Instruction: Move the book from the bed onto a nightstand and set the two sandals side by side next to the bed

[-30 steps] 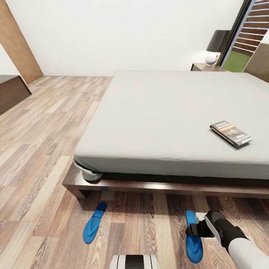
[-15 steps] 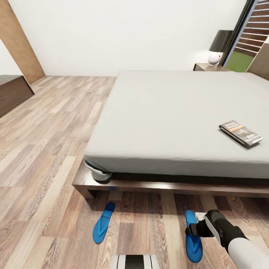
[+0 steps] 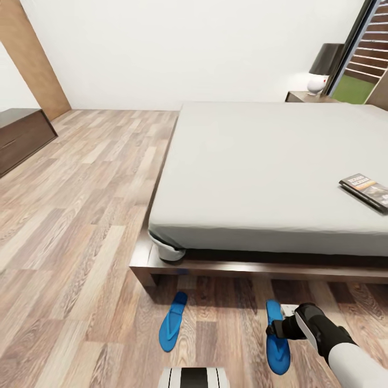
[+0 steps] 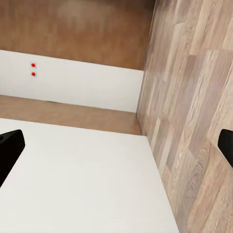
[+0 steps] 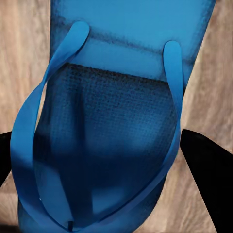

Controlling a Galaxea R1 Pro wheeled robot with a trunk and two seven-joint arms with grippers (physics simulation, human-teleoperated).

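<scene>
A blue sandal (image 3: 277,345) hangs just over the wood floor in front of the bed (image 3: 242,268), with my right gripper (image 3: 281,330) shut on it. The right wrist view shows that sandal (image 5: 116,121) and its straps between the two fingers of my right gripper (image 5: 104,156). The other sandal (image 3: 173,321) lies flat on the floor near the bed's corner, to the left of the held one. At the right edge of the grey mattress lies the book (image 3: 366,191). My left gripper (image 4: 118,148) is open, holding nothing, facing floor and wall.
A nightstand (image 3: 302,97) with a lamp (image 3: 323,67) stands beyond the bed at the far right, by the window (image 3: 372,48). A long dark dresser (image 3: 21,137) lines the left wall. Open wood floor stretches left of the bed.
The camera has shifted left, so bed, book and loose sandal slid right in the picture. The held sandal stayed with my right gripper, and the gap between the two sandals has narrowed.
</scene>
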